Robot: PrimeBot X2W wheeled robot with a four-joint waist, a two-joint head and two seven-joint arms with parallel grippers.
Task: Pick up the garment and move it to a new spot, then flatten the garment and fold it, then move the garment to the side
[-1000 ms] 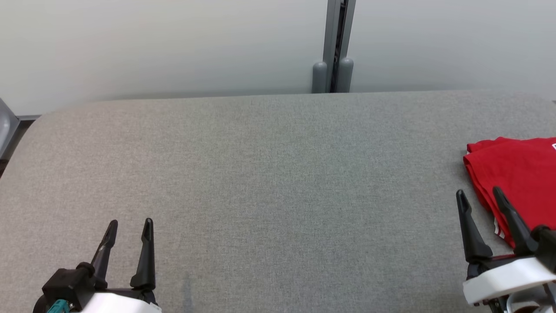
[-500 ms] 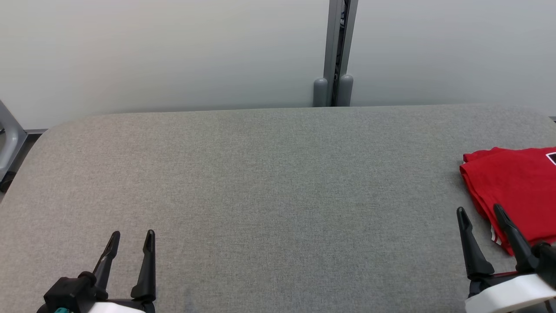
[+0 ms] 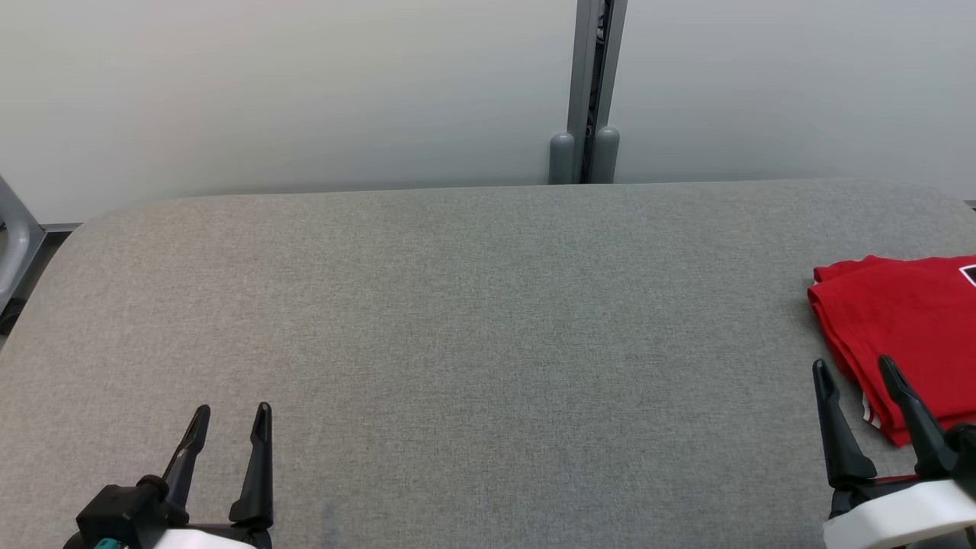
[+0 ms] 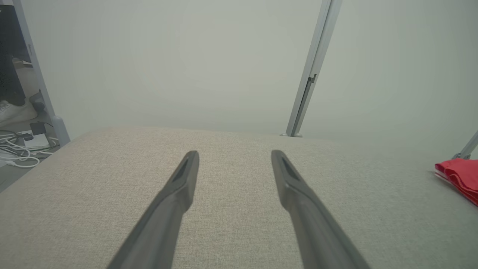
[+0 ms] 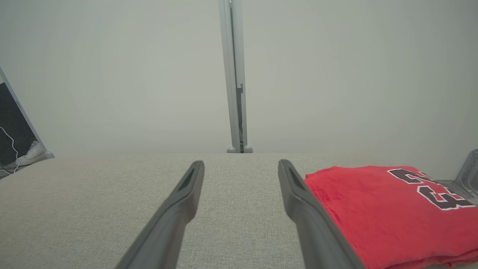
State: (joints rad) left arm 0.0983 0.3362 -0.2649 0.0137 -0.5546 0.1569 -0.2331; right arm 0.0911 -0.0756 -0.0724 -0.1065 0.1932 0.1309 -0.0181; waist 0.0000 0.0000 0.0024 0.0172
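Note:
A folded red garment [image 3: 907, 328] with dark number print lies flat at the right edge of the grey padded table [image 3: 488, 320]. In the right wrist view the garment [image 5: 392, 209] sits just right of my right finger, and the left wrist view catches the garment [image 4: 461, 175] far to the right. My right gripper [image 3: 855, 370] stands open at the lower right, its fingertips just off the garment's near-left corner, holding nothing. Open and empty as well, my left gripper [image 3: 231, 412] hovers over bare table at the lower left.
A pale wall with a grey vertical post [image 3: 587, 91] runs behind the table. Cables [image 4: 18, 149] and a shoe lie on the floor past the table's left end. A grey metal leg [image 3: 15, 244] stands at the far left.
The head camera tilted, so the whole picture shifted downward. My right gripper edged slightly to the right, toward the garment. The garment stayed put.

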